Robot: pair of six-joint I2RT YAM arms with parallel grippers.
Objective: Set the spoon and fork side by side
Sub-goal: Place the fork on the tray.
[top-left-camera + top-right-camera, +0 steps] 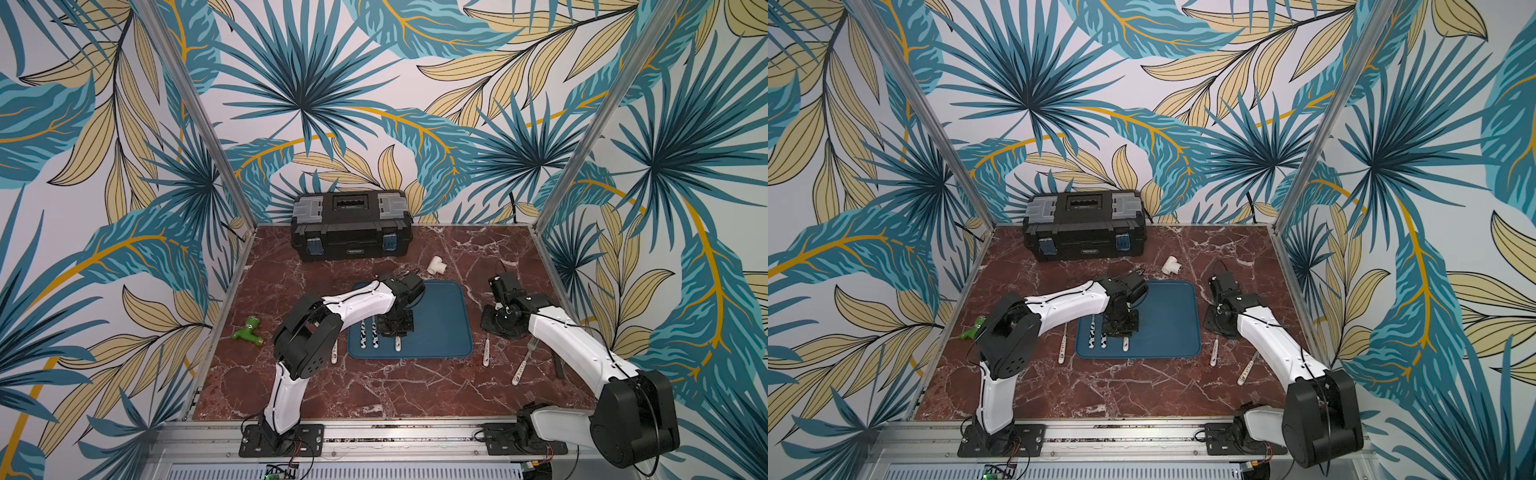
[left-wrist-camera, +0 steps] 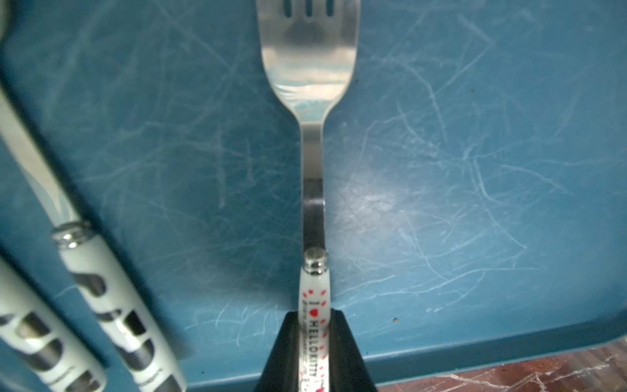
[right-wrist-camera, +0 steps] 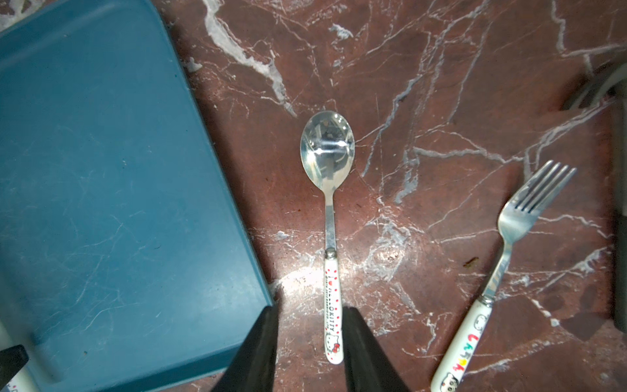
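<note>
Red marble surface (image 1: 374, 386) carries a blue tray (image 1: 440, 316) mid-frame in both top views. Over the tray's left half, the left gripper (image 2: 314, 322) is clamped on the handle of the fork (image 2: 308, 68). Just right of the tray, the spoon (image 3: 327, 146) lies on the marble, its handle between the parted jaws of the right gripper (image 3: 310, 310).
</note>
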